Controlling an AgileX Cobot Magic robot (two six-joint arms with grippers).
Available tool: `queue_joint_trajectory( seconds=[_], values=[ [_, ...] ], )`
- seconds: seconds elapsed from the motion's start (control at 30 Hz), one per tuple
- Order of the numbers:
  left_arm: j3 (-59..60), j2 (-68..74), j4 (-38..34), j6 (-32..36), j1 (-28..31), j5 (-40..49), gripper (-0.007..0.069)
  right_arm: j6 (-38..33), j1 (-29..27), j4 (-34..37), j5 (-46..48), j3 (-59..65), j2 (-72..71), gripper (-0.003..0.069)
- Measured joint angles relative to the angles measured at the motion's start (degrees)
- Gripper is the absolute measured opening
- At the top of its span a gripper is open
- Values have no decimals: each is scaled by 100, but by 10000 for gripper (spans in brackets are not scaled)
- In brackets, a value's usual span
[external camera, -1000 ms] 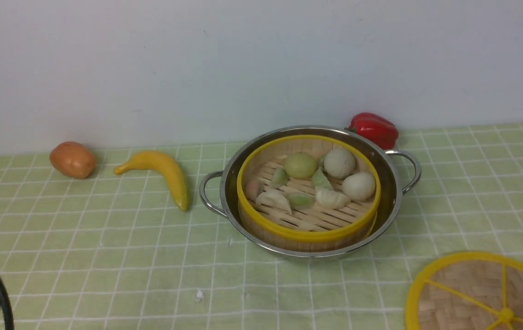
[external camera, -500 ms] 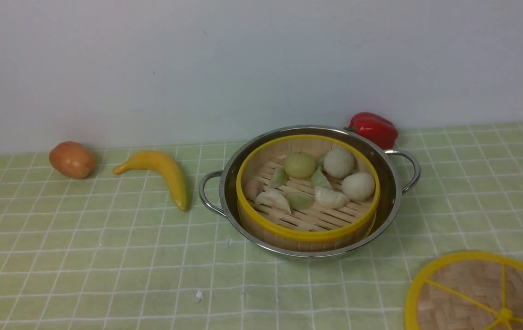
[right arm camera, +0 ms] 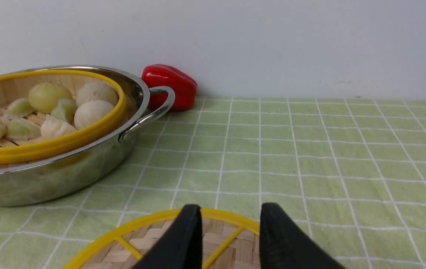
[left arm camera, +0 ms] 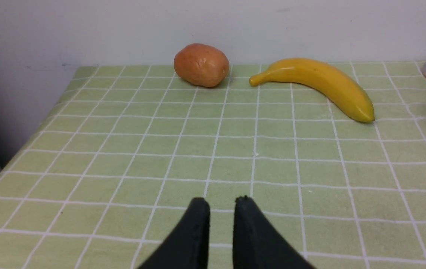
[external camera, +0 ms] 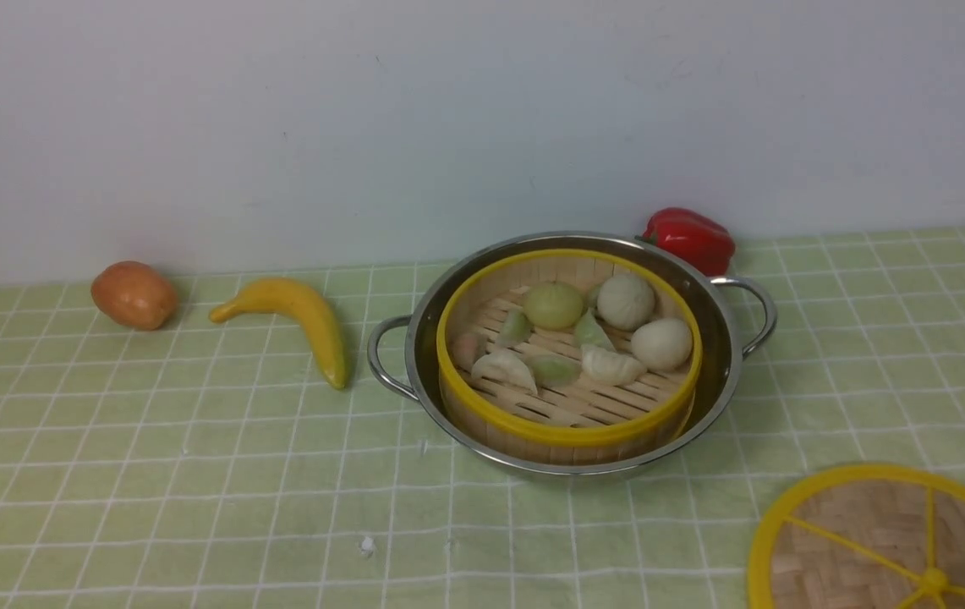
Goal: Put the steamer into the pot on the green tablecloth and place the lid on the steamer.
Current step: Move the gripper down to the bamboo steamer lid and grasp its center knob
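The steamer [external camera: 568, 427] sat uncovered inside the pot [external camera: 726, 334] on the green tablecloth [external camera: 194, 474], buns [external camera: 627, 300] showing. From the pot, a red pepper [external camera: 689, 238] lay at one o'clock just behind the rim, a banana [external camera: 296, 317] at nine o'clock near the handle, a potato [external camera: 134, 293] beyond it, and the lid [external camera: 854, 541] flat on the cloth at four o'clock. The left gripper [left arm camera: 222, 209] hung over the cloth with fingers slightly apart, holding nothing; the right gripper [right arm camera: 229, 215] hovered above the lid, fingers apart, gripping nothing
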Motion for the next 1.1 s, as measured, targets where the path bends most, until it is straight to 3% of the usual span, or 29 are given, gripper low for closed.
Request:
queue_joint_trajectory(
  seconds=[0.3,0.4,0.57,0.8,1.07,1.1],
  values=[
    [0,0,0,0,0,0,117,23,0,-67,-81,0,0,243],
    [0,0,0,0,0,0,120,398,0,162,-760,0,0,243],
    [0,0,0,0,0,0,130,764,0,674,-792,-791,-8,243],
    [0,0,0,0,0,0,150,867,0,896,1781,-2796,-30,243],
    [0,0,0,0,0,0,168,852,0,1499,2617,-3587,-35,243],
    [0,0,0,0,0,0,170,703,0,1555,3061,-3794,63,243]
  ],
)
